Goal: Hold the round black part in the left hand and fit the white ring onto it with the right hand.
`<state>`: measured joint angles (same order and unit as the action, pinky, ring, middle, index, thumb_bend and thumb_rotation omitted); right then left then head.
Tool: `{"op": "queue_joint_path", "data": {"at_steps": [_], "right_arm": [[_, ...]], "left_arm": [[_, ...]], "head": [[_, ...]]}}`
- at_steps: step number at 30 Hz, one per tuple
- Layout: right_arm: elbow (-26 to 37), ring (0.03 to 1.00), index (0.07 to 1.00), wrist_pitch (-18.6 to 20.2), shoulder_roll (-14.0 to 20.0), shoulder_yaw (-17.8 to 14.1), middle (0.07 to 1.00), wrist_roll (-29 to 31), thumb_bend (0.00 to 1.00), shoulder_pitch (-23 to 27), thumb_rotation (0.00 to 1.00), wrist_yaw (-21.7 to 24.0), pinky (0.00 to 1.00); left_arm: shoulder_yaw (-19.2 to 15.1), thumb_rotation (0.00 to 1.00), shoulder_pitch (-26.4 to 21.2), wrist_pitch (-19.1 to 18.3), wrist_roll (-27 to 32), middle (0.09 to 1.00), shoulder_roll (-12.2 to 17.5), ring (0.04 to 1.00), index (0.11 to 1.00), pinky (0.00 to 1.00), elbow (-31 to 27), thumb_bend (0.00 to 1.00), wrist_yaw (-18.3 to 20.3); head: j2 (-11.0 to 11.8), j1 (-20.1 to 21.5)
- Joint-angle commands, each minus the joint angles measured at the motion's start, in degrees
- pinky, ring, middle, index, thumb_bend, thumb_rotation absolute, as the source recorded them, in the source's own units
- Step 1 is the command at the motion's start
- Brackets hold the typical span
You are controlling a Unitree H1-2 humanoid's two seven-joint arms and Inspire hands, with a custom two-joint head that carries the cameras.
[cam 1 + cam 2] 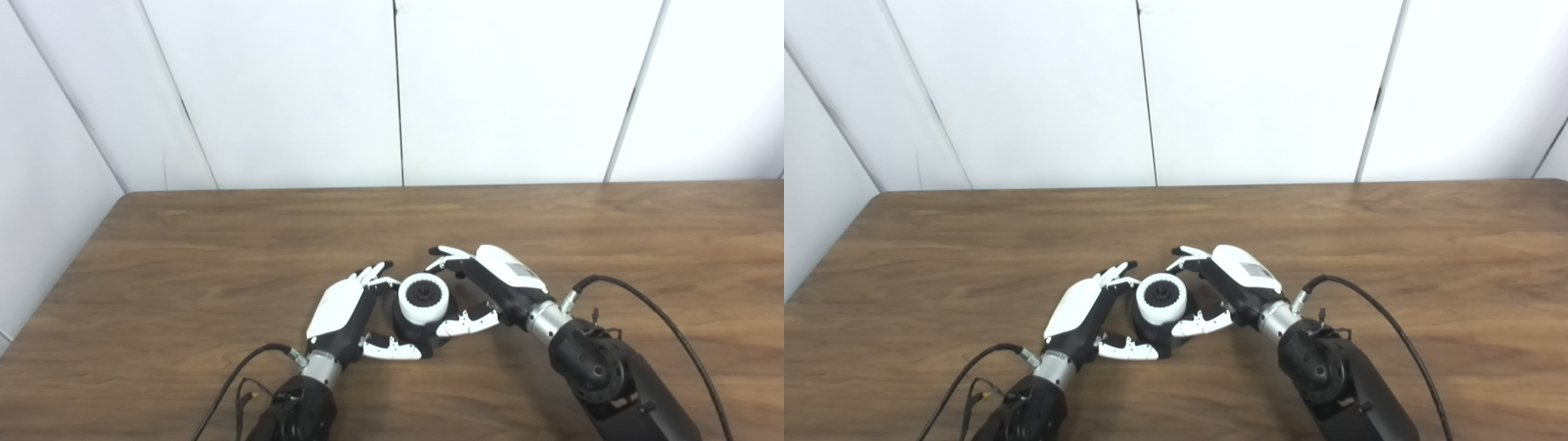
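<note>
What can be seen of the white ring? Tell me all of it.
The white ring is a smooth, plastic-looking band sitting around the top of the round black part, whose dark toothed hub shows through its middle. It faces slightly up toward the camera, low over the table. The left hand and right hand flank it; real contact is unclear.

I can read no text, brand, number or sign anywhere in either head view. The only thing that looks like a label is a small grey rectangular patch on the white back shell of my right hand point(499, 285), at about four o'clock from the frame's centre; whatever is printed on it is too small and blurred for me to make out. The pale wall panels point(514, 92) at twelve o'clock carry no lettering I can read
</note>
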<state>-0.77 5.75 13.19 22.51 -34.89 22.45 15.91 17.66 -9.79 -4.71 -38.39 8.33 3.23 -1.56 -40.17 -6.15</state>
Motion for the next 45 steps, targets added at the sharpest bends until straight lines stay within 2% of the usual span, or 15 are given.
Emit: {"op": "queue_joint_path", "data": {"at_steps": [1, 8, 15, 24, 33, 45], "right_arm": [[0.7, 0.915, 0.908, 0.6, 1.0, 0.0, 0.948, -0.2, 0.93, 1.4, 0.44, 1.5, 0.80], [0.7, 0.972, 0.994, 1.6, 2.1, 0.8, 0.996, -0.3, 1.00, 2.1, 0.51, 4.9, 0.88], [1.4, 0.991, 1.000, 2.4, 3.2, 0.7, 1.000, 1.3, 1.00, 1.9, 0.50, 7.6, 0.90], [0.7, 0.981, 1.000, 1.6, 3.4, -1.5, 1.000, 3.5, 1.00, 0.4, 0.48, 6.1, 0.85], [1.0, 0.992, 1.000, 1.8, 3.8, -4.4, 1.000, 5.0, 1.00, -2.0, 0.48, 4.1, 0.85], [1.4, 0.978, 1.000, 1.5, 4.5, -5.7, 1.000, 4.9, 1.00, -4.1, 0.47, 3.0, 0.82]], "left_arm": [[0.3, 0.36, -0.9, -0.3, 0.4, 0.959, 0.1, 0.967, 0.594, 0.97, -1.0, 0.83, 1.4], [0.4, 0.36, -1.0, -0.3, 0.3, 0.958, 0.0, 0.965, 0.595, 0.96, -0.8, 0.84, 1.2], [0.5, 0.37, -0.6, 0.2, 0.2, 0.956, 0.0, 0.965, 0.593, 0.96, -0.5, 0.84, 0.5], [0.5, 0.38, -0.7, 0.5, 0.7, 0.961, 0.1, 0.973, 0.593, 0.97, -0.2, 0.83, 0.5], [0.0, 0.36, -1.0, 0.8, 0.8, 0.958, 0.3, 0.967, 0.590, 0.98, -0.3, 0.83, 0.5], [-0.1, 0.36, -1.1, 1.0, 1.1, 0.957, 0.5, 0.964, 0.589, 0.97, -0.2, 0.84, 0.9]], "head": [[-0.1, 0.0], [0.2, -0.1], [1.8, 0.3], [1.9, 0.4], [1.3, 1.0], [1.0, 1.7]]}}
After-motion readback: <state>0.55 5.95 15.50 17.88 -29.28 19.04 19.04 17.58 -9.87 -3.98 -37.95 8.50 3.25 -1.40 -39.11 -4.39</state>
